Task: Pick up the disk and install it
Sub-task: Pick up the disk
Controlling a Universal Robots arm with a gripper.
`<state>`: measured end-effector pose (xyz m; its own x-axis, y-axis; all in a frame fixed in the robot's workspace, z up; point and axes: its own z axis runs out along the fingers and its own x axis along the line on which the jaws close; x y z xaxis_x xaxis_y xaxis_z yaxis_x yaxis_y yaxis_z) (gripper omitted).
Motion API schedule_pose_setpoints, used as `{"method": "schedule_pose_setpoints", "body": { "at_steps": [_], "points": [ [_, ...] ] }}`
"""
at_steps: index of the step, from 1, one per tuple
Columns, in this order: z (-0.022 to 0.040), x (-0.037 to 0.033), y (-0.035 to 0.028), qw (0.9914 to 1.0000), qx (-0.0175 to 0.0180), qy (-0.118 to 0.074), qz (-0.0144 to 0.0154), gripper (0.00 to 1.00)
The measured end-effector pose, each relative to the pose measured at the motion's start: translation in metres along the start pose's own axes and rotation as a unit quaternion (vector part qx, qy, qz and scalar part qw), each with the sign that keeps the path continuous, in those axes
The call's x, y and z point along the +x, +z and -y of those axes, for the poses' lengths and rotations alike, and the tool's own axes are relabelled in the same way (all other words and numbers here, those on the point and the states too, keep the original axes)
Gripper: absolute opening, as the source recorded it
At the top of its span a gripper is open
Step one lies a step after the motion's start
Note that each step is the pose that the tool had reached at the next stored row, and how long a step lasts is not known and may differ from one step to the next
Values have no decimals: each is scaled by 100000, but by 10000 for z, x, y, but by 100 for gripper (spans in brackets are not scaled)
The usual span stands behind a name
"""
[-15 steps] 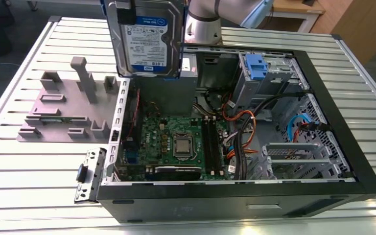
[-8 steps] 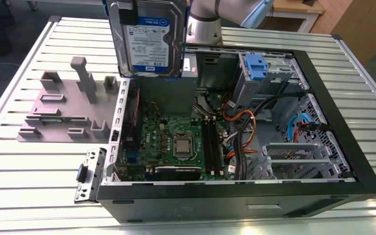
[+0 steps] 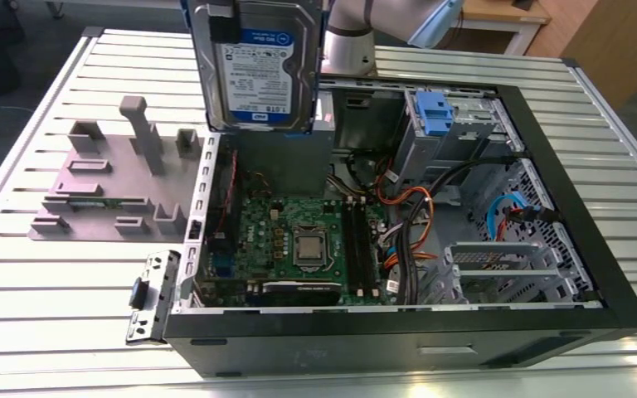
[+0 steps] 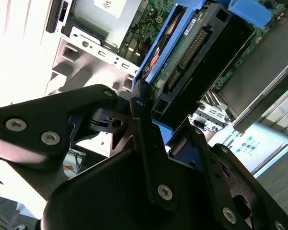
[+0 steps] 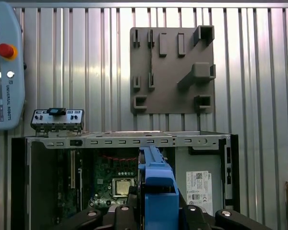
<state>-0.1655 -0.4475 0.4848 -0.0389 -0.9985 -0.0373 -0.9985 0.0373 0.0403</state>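
Clamping disk, gripper partly cropped

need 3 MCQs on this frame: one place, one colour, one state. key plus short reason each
1. Where is the disk? A. in the air above the open case B. beneath that case C. in a drawer
2. Colour of its caddy frame? A. red B. yellow C. blue
3. State of the fingers? A. spread, empty B. shut on the disk C. shut on a cable
Key: 1A, it hangs over the case. 2C, blue in both wrist views. 3B, they clamp the caddy's sides.
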Motion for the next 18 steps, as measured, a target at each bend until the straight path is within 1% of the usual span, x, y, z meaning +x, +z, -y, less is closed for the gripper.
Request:
{"method": "schedule_pose_setpoints", "body": {
  "at_steps": [6, 18],
  "points": [
    [38, -1, 1, 100000, -7, -1, -6, 36],
    [81, -2, 5, 100000, 0, -1, -2, 36]
  ]
}}
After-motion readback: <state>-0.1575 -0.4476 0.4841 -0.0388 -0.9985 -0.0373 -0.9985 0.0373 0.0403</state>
